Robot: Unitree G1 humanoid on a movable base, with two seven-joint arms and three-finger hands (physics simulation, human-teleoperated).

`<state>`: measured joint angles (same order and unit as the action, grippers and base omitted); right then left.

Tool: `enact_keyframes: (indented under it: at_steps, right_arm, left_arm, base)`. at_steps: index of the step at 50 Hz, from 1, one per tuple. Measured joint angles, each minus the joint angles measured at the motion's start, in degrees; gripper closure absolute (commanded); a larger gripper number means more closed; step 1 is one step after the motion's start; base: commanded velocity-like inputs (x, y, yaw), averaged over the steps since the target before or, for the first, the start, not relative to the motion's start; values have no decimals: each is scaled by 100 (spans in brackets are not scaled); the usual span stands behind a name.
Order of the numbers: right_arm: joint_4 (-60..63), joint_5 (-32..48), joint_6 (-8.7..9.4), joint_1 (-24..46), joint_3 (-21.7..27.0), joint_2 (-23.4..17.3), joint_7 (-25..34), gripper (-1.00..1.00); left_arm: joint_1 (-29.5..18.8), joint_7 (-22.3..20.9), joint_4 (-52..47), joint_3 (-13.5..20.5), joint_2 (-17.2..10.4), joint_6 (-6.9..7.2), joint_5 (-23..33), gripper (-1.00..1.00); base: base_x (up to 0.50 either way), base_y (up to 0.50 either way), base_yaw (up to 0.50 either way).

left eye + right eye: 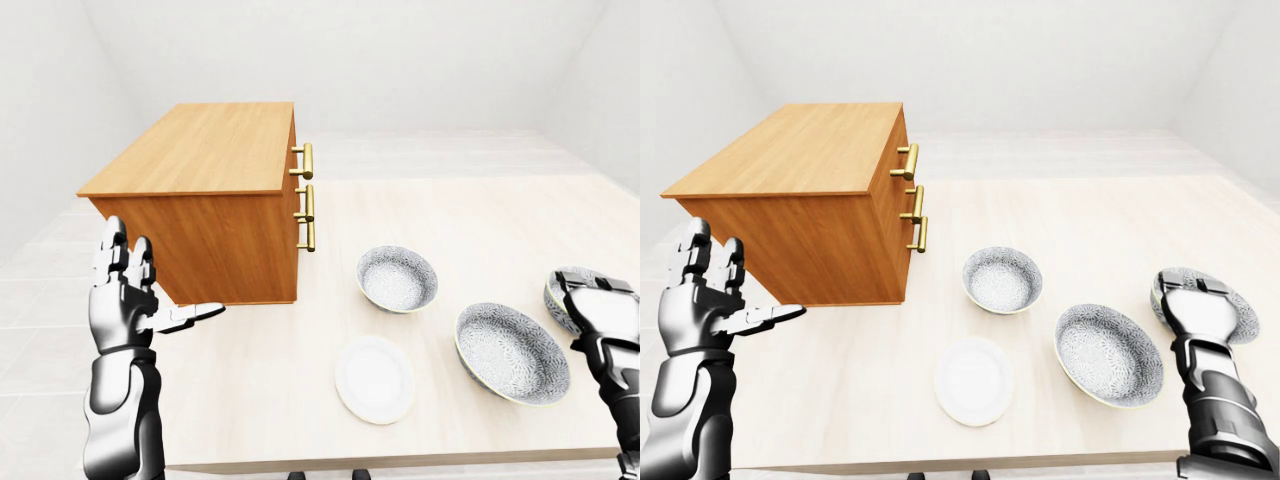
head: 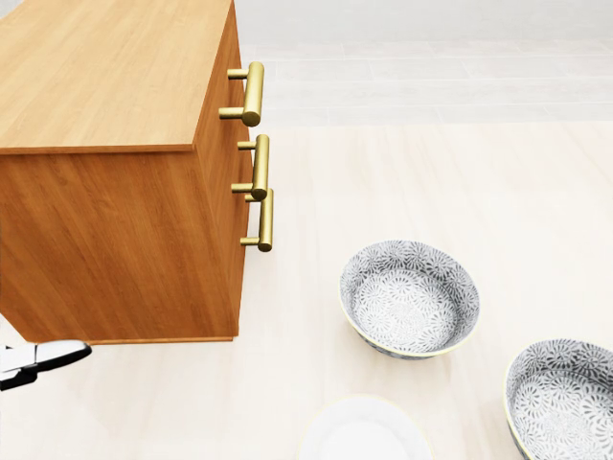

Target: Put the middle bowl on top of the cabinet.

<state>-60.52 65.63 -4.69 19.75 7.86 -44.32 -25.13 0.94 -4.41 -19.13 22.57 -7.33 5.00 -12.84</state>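
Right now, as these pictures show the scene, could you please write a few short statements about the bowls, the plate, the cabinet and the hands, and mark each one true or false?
1. The middle bowl sits on top of the cabinet. False: it stands on the table, between the left bowl and the right bowl.
2. The left hand is open and holds nothing. True.
3. The white plate lies inside a bowl. False: it lies flat on the table, apart from all three bowls.
4. In the right-eye view the right hand covers part of the right bowl. True.
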Motion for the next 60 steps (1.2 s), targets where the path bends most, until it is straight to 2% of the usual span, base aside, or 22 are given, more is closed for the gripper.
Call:
enact_keyframes:
  at_steps: [24, 60]
  right_arm:
    - [-159, -104, -31, -10, -34, -35, -38, -41]
    - [-965, -541, -31, 155, -188, -197, -245, -32]
  left_arm:
    - [34, -31, 158, -20, 5, 0, 80, -100]
    - [117, -68, 16, 25, 31, 0, 163, -100]
  base:
    - [0, 0, 0]
    - [0, 0, 0]
